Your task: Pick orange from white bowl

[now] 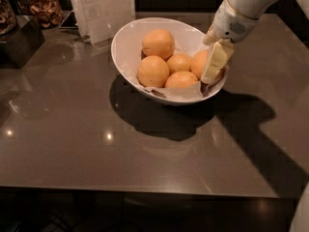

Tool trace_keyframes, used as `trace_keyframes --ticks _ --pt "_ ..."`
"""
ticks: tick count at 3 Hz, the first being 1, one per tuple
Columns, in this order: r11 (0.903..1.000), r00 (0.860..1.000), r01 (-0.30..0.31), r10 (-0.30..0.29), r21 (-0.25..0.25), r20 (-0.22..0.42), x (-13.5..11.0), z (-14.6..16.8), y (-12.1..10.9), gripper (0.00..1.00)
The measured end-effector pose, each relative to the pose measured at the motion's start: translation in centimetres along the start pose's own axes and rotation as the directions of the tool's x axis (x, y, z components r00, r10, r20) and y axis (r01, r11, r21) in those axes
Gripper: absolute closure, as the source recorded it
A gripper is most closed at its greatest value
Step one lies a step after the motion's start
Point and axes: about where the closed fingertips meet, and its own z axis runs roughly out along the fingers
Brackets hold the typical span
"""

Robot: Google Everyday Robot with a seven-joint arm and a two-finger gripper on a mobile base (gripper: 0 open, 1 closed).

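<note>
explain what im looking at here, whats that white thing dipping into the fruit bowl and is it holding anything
The white thing is a robot arm, part of a mobile robot. At its end is the gripper, a clamp for grasping. It is dipped into the right side of the white bowl, right against the orange nearest it. Whether it has hold of that orange cannot be told.

There is only one view, looking down on a dark table. The bowl is lined with paper and holds five oranges. Behind it stands a white card, with jars at the far left.

Five oranges [158, 43], one gripper [210, 75], in bowl [124, 37]
</note>
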Motion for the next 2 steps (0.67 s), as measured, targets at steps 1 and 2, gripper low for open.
trace_keyframes --ticks 1,2 --pt "0.9998 1.0 -0.013 0.013 -0.012 0.004 0.82 0.43 0.0 0.01" --pt "0.9996 1.0 -0.018 0.018 -0.024 0.006 1.23 0.87 -0.08 0.08"
